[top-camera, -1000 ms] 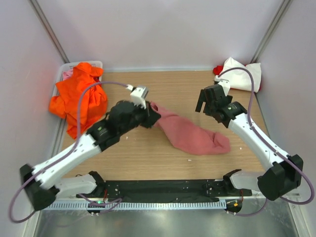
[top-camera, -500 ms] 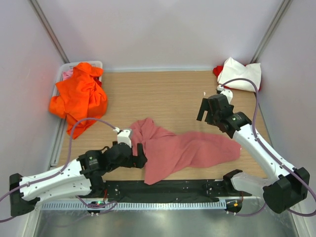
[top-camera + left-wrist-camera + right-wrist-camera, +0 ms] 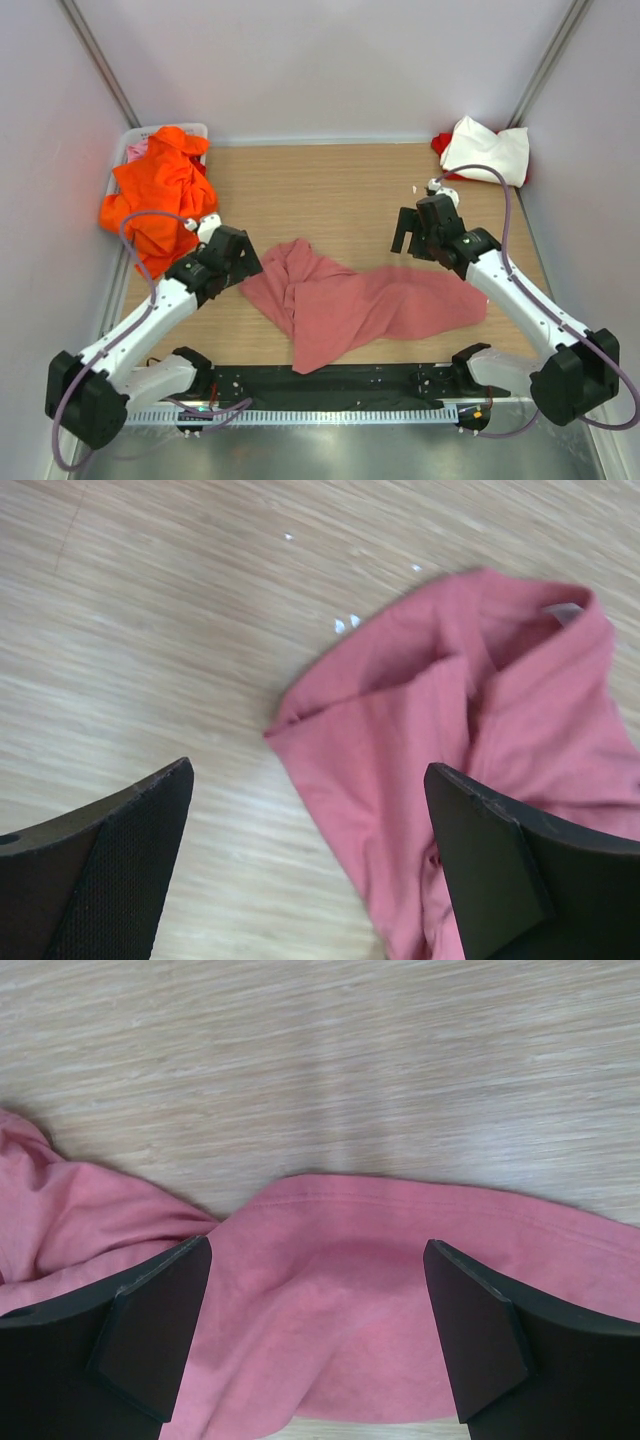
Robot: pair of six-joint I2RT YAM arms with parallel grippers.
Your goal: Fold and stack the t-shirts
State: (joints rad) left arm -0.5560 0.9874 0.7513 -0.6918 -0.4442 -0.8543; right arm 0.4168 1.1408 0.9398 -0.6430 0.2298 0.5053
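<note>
Top view: a dusty salmon-pink cloth t-shirt is lying crumpled and unfolded on the light wooden table, spreading from the centre toward four o'clock, with one flap reaching toward the six o'clock edge. The left gripper is hovering just beside the shirt's nine o'clock end, fingers spread wide and grasping nothing. The right gripper is hanging near the shirt's one o'clock edge, fingers likewise released and empty. A bright orange bunched t-shirt is draping over a white plastic bin at ten o'clock, with a scrap of lighter pink cloth showing inside. A white crumpled t-shirt is sitting in the one o'clock corner, with a bit of red cloth peeking out at its nine o'clock side. Left wrist view: the two black fingers are standing far apart, the shirt's folded edge lying between them and filling the frame from one to five o'clock; tiny white specks are dotting the wood. Right wrist view: the black fingers are parted, nothing pinched; the shirt is lying below them across the six o'clock half, with bare wood at twelve.
</note>
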